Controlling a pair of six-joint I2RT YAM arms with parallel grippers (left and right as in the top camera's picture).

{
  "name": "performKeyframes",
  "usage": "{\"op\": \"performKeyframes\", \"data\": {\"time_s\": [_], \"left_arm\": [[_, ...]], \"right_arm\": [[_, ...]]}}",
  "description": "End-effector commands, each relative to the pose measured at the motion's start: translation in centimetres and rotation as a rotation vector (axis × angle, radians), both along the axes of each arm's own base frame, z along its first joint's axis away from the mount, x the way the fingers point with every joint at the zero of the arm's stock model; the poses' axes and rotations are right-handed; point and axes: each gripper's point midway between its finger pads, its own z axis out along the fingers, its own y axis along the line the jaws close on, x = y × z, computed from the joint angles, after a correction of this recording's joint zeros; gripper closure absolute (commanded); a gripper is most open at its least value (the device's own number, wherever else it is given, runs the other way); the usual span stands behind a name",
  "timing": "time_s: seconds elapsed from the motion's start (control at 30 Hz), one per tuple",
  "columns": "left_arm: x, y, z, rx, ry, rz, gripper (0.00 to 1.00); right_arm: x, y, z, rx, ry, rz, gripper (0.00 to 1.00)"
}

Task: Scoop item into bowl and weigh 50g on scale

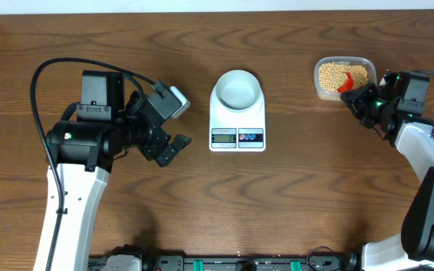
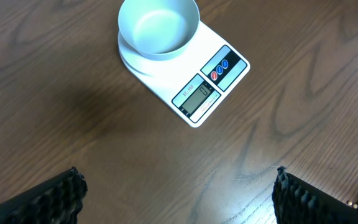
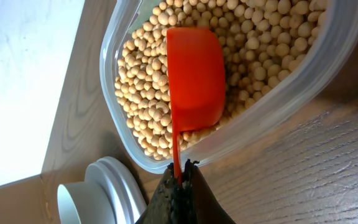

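Scooping step: right tool point(image 3: 180, 185) clamps the orange scoop point(image 3: 194, 81) over the soybeans point(image 3: 140, 93) in the tub point(image 3: 303, 84), left tool point(image 1: 173, 147) gapes empty, so next dig in and carry it level to the empty bowl point(image 1: 237, 88) on the scale point(image 1: 237, 126).

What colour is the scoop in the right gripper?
The scoop is bright orange-red, clearest in the right wrist view.

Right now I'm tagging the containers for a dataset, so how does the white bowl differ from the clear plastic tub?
The white bowl is round and opaque; the clear plastic tub is rounded-rectangular and see-through. The white bowl is empty; the tub holds tan beans and an orange scoop. The bowl sits on the scale; the tub sits on the table. Both stand upright with open tops.
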Motion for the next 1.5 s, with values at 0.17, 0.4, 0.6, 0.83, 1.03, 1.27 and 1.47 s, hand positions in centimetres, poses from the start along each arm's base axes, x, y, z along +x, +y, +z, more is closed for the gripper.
{"op": "performKeyframes", "data": {"time_s": [0.17,0.4,0.6,0.83,1.03,1.27,1.47], "left_arm": [[0.0,-0.1,0.9,-0.012,-0.025,-0.011,0.02],[0.0,-0.1,0.9,-0.013,-0.025,-0.011,0.02],[0.0,-0.1,0.9,-0.012,-0.025,-0.011,0.02],[0.0,-0.1,0.9,-0.012,-0.025,-0.011,0.02],[0.0,-0.1,0.9,-0.012,-0.025,-0.012,0.02],[0.0,-0.1,0.9,-0.012,-0.025,-0.011,0.02],[0.0,-0.1,0.9,-0.012,-0.025,-0.011,0.02]], "right_arm": [[-0.3,0.4,-0.2,0.044,0.018,0.015,0.99],[-0.5,0.4,0.2,0.087,0.008,0.031,0.99],[-0.7,-0.6,0.6,0.126,-0.004,0.024,0.99],[-0.8,-1.1,0.9,0.152,-0.013,0.022,0.99],[-0.8,-1.3,0.9,0.153,-0.013,0.017,0.99],[-0.8,-1.3,1.1,0.164,-0.02,0.024,0.99],[-0.9,-1.7,1.3,0.181,-0.027,0.023,0.99]]}}
